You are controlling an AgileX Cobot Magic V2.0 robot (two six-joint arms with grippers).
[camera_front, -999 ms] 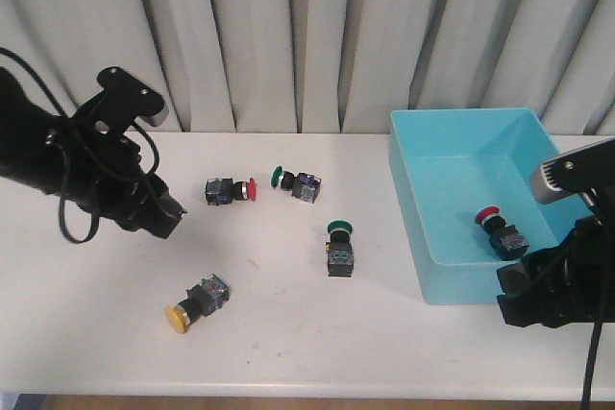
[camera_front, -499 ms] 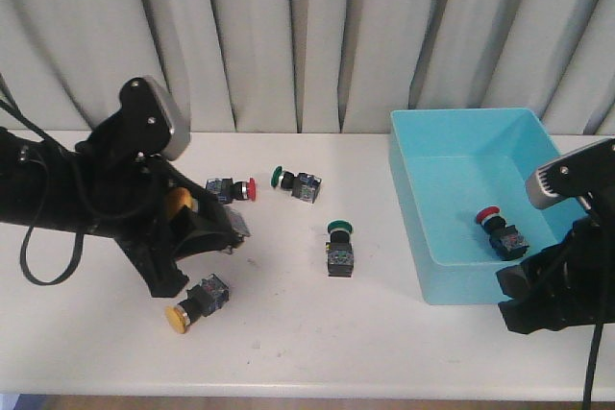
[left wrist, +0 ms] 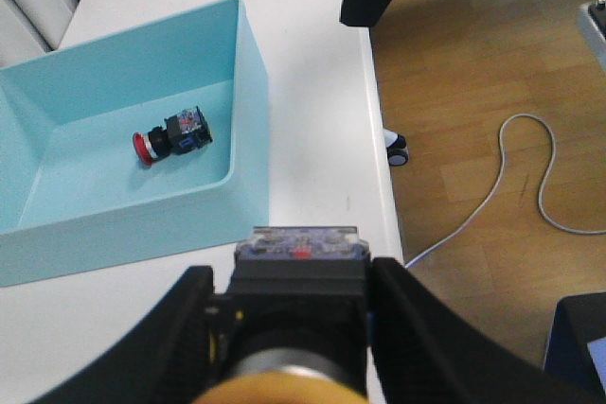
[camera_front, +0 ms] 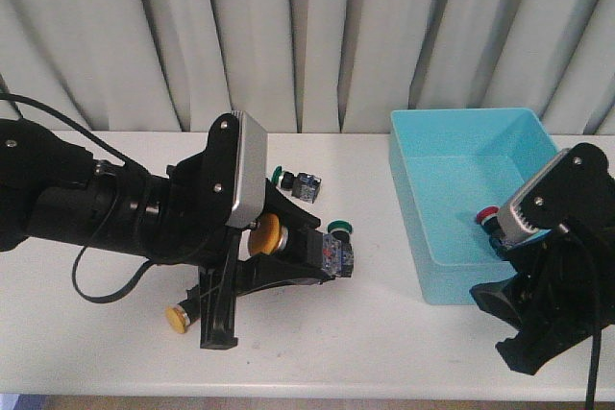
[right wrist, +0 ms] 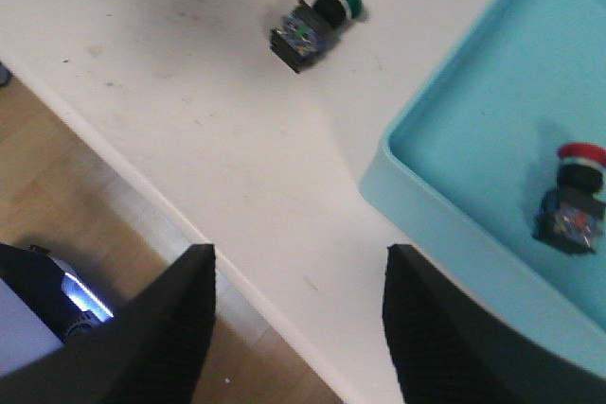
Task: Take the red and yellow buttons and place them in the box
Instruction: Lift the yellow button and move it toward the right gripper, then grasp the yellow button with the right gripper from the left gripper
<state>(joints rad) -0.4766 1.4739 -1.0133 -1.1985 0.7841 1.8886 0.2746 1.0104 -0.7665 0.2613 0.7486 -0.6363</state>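
My left gripper [camera_front: 330, 256] is shut on a yellow button [camera_front: 266, 234], held above the table's middle. In the left wrist view [left wrist: 294, 281] the fingers clamp the button's black body [left wrist: 296, 276] with its yellow cap nearest the camera. A second yellow button [camera_front: 179, 317] lies on the table under the left arm. The turquoise box [camera_front: 452, 287] stands at the right and holds a red button [camera_front: 490, 215], also seen in both wrist views [left wrist: 170, 136] [right wrist: 573, 201]. My right gripper [camera_front: 506, 328] is open and empty [right wrist: 300, 262] over the table's front edge, in front of the box [right wrist: 445, 186].
Two green-capped switches lie on the table: one [camera_front: 293, 180] at the back middle, one [camera_front: 339, 229] just behind the held button, also in the right wrist view [right wrist: 317, 26]. Curtains hang behind the table. The left arm hides the table behind it.
My left arm has swung right to the table's middle with the yellow button in its fingers, and now hides the red button on the table. My right gripper has turned slightly.
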